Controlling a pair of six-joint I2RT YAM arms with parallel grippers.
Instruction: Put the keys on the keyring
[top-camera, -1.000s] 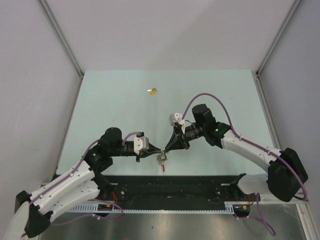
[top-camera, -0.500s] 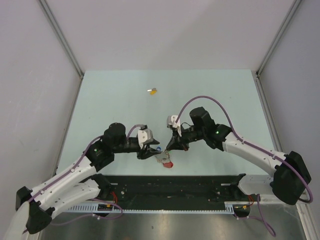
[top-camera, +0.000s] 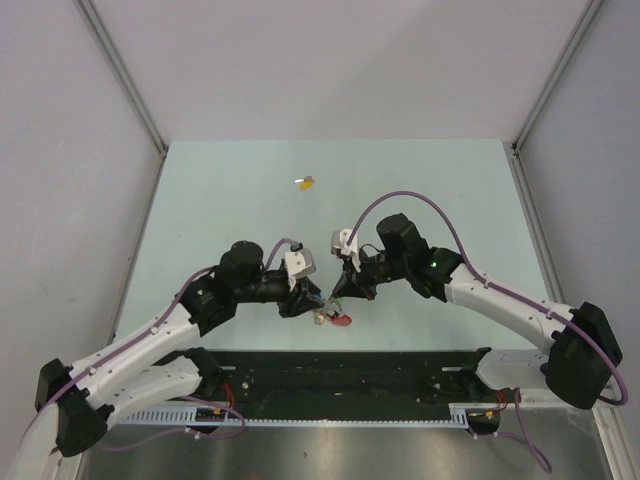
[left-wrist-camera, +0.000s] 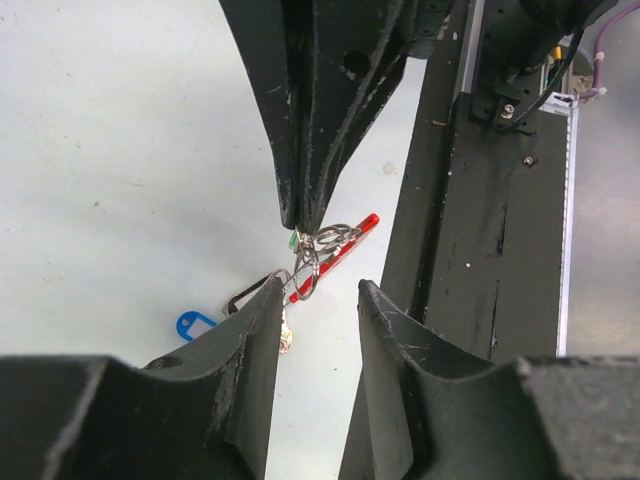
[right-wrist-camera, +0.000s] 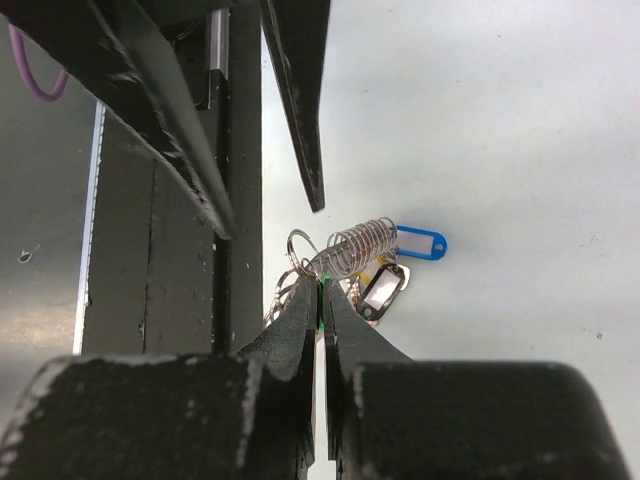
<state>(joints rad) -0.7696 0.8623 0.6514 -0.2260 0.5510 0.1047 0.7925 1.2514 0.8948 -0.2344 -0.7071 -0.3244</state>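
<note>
keyring (left-wrist-camera: 335, 250) just before left jaws, half open | right jaws clamp green key (left-wrist-camera: 292, 240)

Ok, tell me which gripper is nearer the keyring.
Right. The right gripper, shut on the green-headed key, touches the keyring; the left gripper hangs open right beside it.

Shiny metal keyring (right-wrist-camera: 358, 245) w/ glossy blue plastic tag (right-wrist-camera: 420, 242); matt smooth table (top-camera: 220, 200).

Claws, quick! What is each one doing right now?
Left claw: open, holding nothing, with the keyring at its tips.
Right claw: closed, pinching the green-headed key.
</note>
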